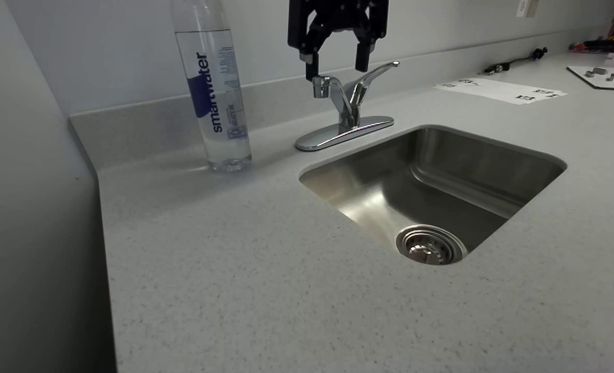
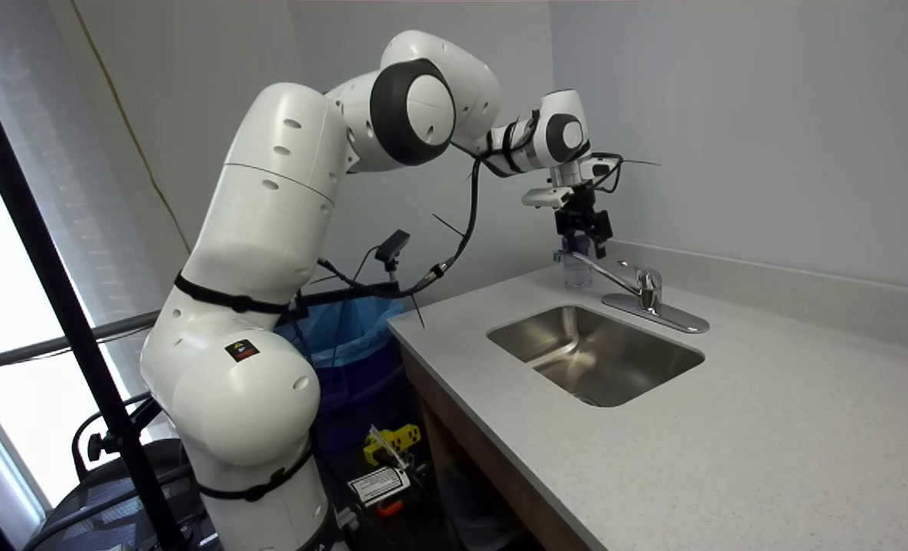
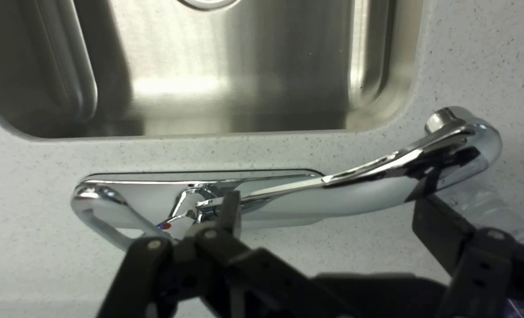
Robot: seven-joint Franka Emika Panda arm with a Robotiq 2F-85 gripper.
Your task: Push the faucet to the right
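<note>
Hovering above the faucet (image 1: pixel 351 115), the gripper (image 1: pixel 337 72) had its fingers (image 1: pixel 312 67) spread well apart with nothing held between them. The faucet stood on its oval base plate (image 1: pixel 327 138) between the sink (image 1: pixel 483 155) and the wall (image 1: pixel 441 26), far back on the counter (image 1: pixel 208 233). Its spout (image 3: pixel 363 196) pointed left in both exterior views, toward the upright water bottle (image 1: pixel 214 98), so rightward probably meant a swing out across the sink. In the wrist view one fingertip (image 3: pixel 441 232) sat just beside the spout's wall side, near the outlet end; I could not tell whether they touched.

Bare polished metal like that would likely be hard, slick and not easily broken, and the base plate looked fixed, so the whole should not shift. Only the spout ought to turn, perhaps with a little stiffness at the pivot. The outer end seemed the best place to work: leverage there was longest, so a light, level push should do. Pinching the rounded spout might let it slip; a flat finger pressed from behind looked safer. The lever handle (image 3: pixel 92 205) was best left alone, since a knock could start the water.
</note>
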